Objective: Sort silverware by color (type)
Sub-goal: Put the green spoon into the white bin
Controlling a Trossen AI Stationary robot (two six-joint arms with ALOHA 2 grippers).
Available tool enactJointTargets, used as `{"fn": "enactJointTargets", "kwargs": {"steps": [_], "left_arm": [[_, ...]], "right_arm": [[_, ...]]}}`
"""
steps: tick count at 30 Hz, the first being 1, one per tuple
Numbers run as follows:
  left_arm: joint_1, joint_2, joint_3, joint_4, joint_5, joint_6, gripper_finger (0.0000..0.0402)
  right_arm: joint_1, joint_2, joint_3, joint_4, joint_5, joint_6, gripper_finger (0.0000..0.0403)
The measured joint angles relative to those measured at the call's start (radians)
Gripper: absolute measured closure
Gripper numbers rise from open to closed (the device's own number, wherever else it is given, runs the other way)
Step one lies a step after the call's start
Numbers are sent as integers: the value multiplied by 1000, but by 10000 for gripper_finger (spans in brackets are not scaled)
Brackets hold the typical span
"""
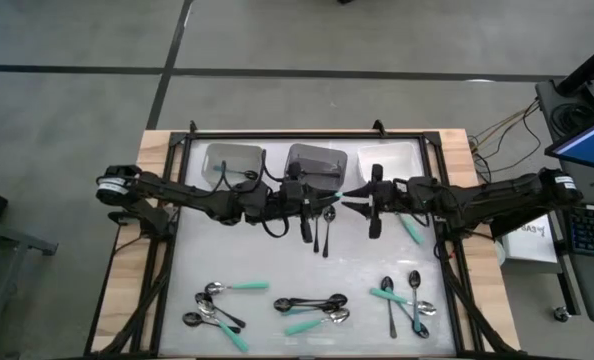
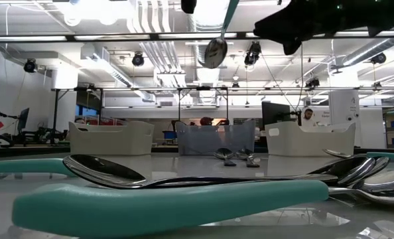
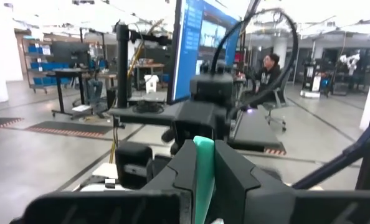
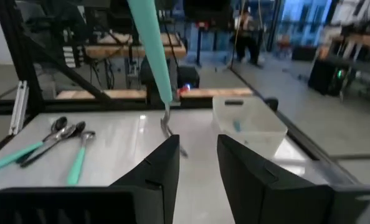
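My left gripper (image 1: 329, 193) is shut on a teal-handled spoon (image 2: 217, 50) above the middle of the table. The spoon hangs with its silver bowl (image 4: 166, 127) lowest. My right gripper (image 4: 197, 165) faces it from the table's right side, open, with nothing between its fingers, a little short of the spoon. More silverware lies flat on the table. Two dark spoons (image 1: 320, 228) lie under the grippers, a teal-handled one (image 1: 409, 228) under the right arm, and three clusters (image 1: 215, 310) (image 1: 312, 308) (image 1: 405, 298) lie near the front edge. My left gripper pinches the spoon's teal handle (image 3: 203, 165) between its two fingers, which come about level from the table's left. The handle's rounded free end shows between them. The spoon hangs below the fingers, slightly slanted and clear of the table.
Three small bins stand in a row at the table's far edge: a light one (image 1: 232, 160), a dark grey one (image 1: 317, 160) and a white one (image 1: 392, 160). A black frame (image 1: 177, 200) runs around the work surface. A person sits in the room beyond (image 3: 269, 68).
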Motion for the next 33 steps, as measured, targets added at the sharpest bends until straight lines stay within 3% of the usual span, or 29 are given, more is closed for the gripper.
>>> {"fn": "enactJointTargets", "kwargs": {"steps": [8, 15, 21, 33], "left_arm": [[0, 0, 0, 29, -1, -4, 385], [2, 0, 0, 29, -4, 15, 385], [2, 0, -1, 22, -27, 18, 385], [2, 1, -2, 18, -27, 18, 385]], "right_arm": [[0, 58, 24, 138, -26, -44, 289], [0, 140, 102, 140, -27, -63, 280], [0, 196, 153, 139, -97, -69, 275], [0, 211, 203, 134, -97, -74, 293]]}}
